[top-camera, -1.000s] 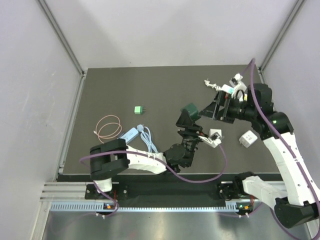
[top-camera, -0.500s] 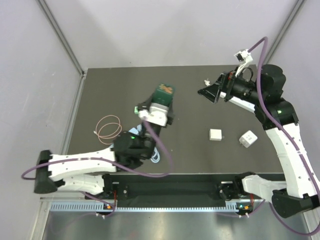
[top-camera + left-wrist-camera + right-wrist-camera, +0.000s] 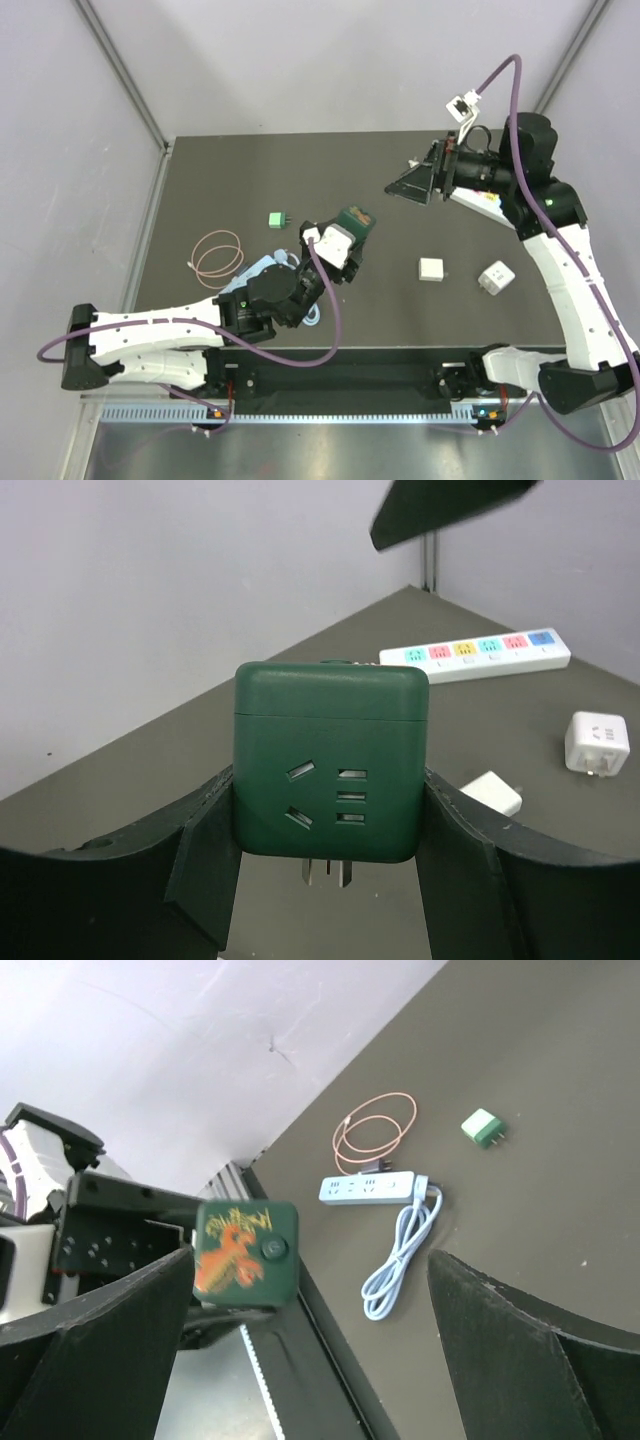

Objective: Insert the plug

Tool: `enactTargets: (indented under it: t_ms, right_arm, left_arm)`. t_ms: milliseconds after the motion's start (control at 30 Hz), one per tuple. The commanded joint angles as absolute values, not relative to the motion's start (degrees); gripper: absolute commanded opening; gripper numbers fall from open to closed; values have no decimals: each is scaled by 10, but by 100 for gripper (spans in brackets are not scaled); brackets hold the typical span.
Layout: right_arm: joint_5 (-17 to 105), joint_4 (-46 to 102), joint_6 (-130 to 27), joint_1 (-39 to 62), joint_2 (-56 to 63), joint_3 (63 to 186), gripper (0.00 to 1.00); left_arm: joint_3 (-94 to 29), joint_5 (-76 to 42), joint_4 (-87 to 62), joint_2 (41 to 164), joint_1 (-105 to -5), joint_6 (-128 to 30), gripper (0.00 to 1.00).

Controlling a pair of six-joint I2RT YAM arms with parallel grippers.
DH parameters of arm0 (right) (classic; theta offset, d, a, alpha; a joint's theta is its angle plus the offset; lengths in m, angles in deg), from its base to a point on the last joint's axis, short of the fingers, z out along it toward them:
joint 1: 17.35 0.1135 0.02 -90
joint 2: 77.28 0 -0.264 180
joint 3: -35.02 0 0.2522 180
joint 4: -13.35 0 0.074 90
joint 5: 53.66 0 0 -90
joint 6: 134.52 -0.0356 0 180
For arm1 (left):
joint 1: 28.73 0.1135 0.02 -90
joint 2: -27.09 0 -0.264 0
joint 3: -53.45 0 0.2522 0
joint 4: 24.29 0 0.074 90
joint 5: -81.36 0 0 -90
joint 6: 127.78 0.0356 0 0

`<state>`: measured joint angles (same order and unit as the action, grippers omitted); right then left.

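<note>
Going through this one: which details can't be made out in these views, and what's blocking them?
White power strip: top view, the right arm covers part of it.
Blue power strip: top view, partly under the left arm.
Green socket cube, its prongs: left wrist view, mostly behind the cube's body, count unclear.
Orange print on that cube: right wrist view, blurred, unreadable.

A dark grey tabletop (image 3: 250,170) fills the enclosure, closed in on three sides by plain, pale grey walls (image 3: 330,60). Slim aluminium posts (image 3: 121,70) rise at the back corners. A ribbed metal rail (image 3: 340,411) runs along the near edge. The light is soft and even.
</note>
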<state>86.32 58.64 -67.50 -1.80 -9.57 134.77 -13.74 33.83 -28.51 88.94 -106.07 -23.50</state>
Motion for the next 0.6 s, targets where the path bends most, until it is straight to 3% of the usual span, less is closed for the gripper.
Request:
enactTargets:
  t_ms: [0,567]
  right_arm:
    - [835,682,-633,2,-68,1412,98]
    - [853,720,-562,101,-40,1379,96]
  left_arm:
    - [-133,313,-292,884,-1062,-255,0]
    - [-128,283,-280,884,-1062,-254,0]
